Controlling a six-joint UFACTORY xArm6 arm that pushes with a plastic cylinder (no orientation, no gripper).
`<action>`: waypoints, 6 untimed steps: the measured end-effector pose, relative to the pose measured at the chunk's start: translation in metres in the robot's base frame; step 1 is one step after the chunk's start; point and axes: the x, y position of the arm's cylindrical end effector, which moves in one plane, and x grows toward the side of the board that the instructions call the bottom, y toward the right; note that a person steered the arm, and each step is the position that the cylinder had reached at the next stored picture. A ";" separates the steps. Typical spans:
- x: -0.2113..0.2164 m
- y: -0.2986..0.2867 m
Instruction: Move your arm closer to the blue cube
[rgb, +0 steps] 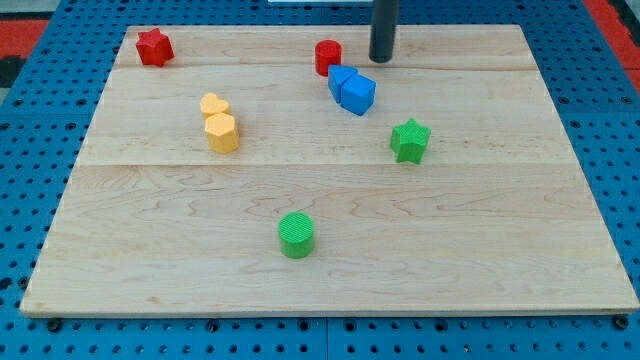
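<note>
Wooden board (500, 250) on a blue perforated surface (620, 150), seen from above and slightly in front. My tip (381, 60), the lower end of a straight dark rod entering from the top edge of the frame, stands on the board in the upper centre, just right of the red cylinder (327, 56) and apart from it. There are no fingers on this rod, so nothing is grasped or clenched; the tip touches no block.

The blue cube (357, 94) lies just below and slightly left of the tip, near it but with bare wood between them. A second blue block (340, 80), its shape unclear, sits against the cube's upper-left side, touching it, directly below the red cylinder.

A red star (154, 46) occupies the upper left corner of the board. Left of centre, a yellow heart (213, 104) sits just above a yellow hexagonal block (222, 132), the two touching. A green star (409, 140) lies right of centre, below and to the right of the blue cube. A green cylinder (296, 234) stands alone in the lower centre, well apart from all other blocks.
</note>
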 end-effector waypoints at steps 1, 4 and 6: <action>-0.009 -0.080; -0.055 -0.193; -0.036 -0.030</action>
